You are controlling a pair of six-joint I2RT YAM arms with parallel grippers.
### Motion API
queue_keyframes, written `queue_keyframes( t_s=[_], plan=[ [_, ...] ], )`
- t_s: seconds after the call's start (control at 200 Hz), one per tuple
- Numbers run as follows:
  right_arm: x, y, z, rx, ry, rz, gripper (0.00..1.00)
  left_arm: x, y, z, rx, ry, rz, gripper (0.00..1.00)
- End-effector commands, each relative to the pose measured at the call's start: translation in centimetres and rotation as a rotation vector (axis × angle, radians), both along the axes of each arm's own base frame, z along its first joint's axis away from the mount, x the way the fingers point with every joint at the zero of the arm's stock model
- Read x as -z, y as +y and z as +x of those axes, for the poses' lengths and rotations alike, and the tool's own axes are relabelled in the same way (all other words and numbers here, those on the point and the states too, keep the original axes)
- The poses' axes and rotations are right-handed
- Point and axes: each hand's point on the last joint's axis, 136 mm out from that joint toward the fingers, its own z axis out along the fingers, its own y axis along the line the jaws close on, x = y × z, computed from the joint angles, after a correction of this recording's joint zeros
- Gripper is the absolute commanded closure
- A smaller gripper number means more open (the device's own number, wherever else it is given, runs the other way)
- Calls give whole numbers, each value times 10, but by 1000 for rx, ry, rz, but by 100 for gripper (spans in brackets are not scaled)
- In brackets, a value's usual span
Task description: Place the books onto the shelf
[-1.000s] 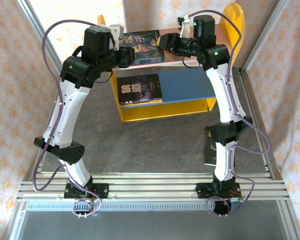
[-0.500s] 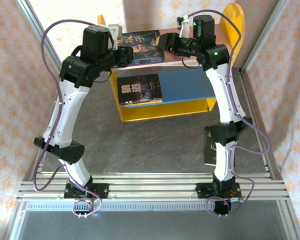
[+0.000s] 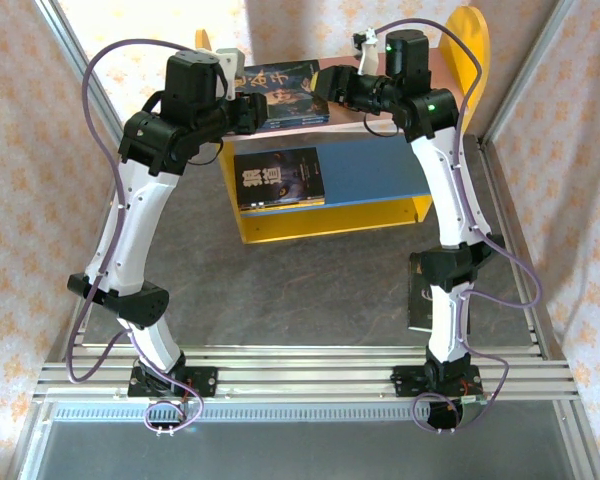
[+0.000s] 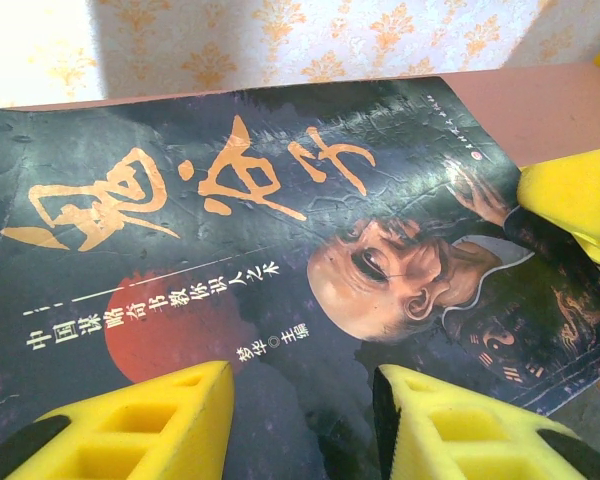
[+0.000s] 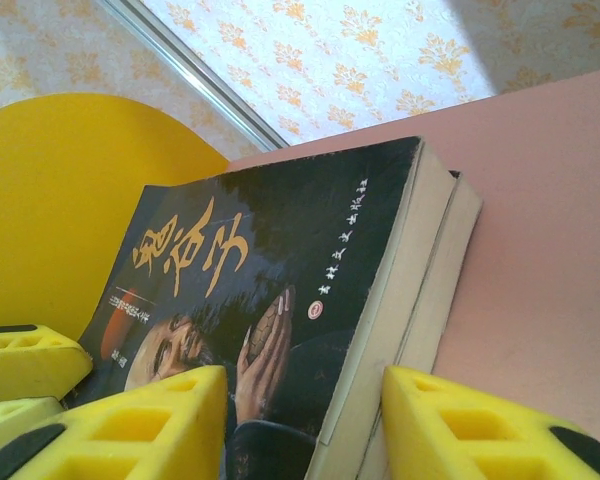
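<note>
two books stacked on shelf's pink board | left hand spread over cover | right hand astride stack corner, grip unclear | third book on blue board | fourth book on desk

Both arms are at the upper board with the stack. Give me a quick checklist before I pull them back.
1. Top book flat on the pink upper board, over a second book: ok.
2. Stack edges flush: not ok, the second book juts past at the page edge.
3. Left gripper free, jaws apart above the cover: ok.
4. Right gripper free of the stack: cannot tell.
5. Every book shelved: not ok, a stray book lies on the table.
</note>
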Motion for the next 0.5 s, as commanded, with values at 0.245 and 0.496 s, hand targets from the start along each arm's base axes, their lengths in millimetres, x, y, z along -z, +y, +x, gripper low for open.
queue_keyframes(
  t_s=[0.245, 0.496],
  plan=[
    [-9, 13, -3, -52, -21, 44, 57, 13, 12, 12, -44, 27, 47, 57],
    [-6, 15, -1, -56, -16, 43, 57, 15, 14, 15, -44, 31, 47, 58]
  ],
)
